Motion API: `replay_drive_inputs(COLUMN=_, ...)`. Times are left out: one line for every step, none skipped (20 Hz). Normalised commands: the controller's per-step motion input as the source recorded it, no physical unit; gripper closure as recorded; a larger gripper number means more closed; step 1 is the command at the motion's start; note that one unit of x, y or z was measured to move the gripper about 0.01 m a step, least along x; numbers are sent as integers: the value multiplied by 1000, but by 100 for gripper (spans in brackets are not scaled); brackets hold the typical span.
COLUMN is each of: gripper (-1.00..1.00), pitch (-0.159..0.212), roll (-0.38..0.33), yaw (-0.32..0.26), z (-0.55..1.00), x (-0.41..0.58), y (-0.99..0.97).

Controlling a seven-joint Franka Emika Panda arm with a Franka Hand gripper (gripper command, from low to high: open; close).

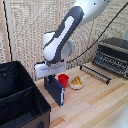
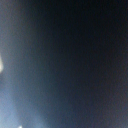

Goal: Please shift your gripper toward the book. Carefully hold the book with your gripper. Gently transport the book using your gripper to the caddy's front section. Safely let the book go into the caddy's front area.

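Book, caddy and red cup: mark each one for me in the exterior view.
book (image 1: 55, 90): exterior view, on its dark-blue front cover.
caddy (image 1: 31, 86): exterior view, on the top rim nearest the book.
red cup (image 1: 63, 80): exterior view, on its side wall.

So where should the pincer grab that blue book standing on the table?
Take the book by its top edge, coming straight down from above. It stands upright and thin, so the top is the exposed part; the red cup crowds one side. The pincer already sits over it.

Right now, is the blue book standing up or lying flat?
Standing up. The book rests on its bottom edge on the wooden table, directly under the end effector.
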Motion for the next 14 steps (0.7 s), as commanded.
replay_drive_inputs(gripper=100, pitch=89, roll=28, yaw=-86, z=629, x=146, y=9)
replay_drive_inputs(gripper=100, pitch=93, roll=26, yaw=-109, z=754, x=160, y=14)
replay_drive_inputs(gripper=100, pitch=87, roll=16, yaw=-138, z=826, x=151, y=31)
replay_drive_inputs(gripper=100, pitch=87, roll=7, yaw=-163, z=900, x=154, y=0)
replay_drive_inputs(gripper=100, pitch=76, roll=0, yaw=-190, z=903, x=143, y=20)
replay_drive_inputs(gripper=100, pitch=75, roll=0, yaw=-199, z=951, x=174, y=0)
replay_drive_inputs(gripper=100, pitch=44, roll=-11, yaw=-204, z=971, x=194, y=63)
replay_drive_inputs(gripper=100, pitch=19, roll=-31, yaw=-210, z=963, x=197, y=91)
replay_drive_inputs(gripper=100, pitch=23, roll=-30, yaw=-209, z=946, x=183, y=71)
replay_drive_inputs(gripper=100, pitch=11, roll=-36, yaw=-206, z=946, x=157, y=94)
replay_drive_inputs(gripper=100, pitch=14, roll=-35, yaw=-200, z=949, x=163, y=117)
replay_drive_inputs(gripper=100, pitch=12, roll=-35, yaw=-200, z=946, x=129, y=134)
replay_drive_inputs(gripper=100, pitch=14, roll=-34, yaw=-208, z=923, x=60, y=134)
replay_drive_inputs(gripper=100, pitch=13, roll=-30, yaw=-221, z=897, x=0, y=111)
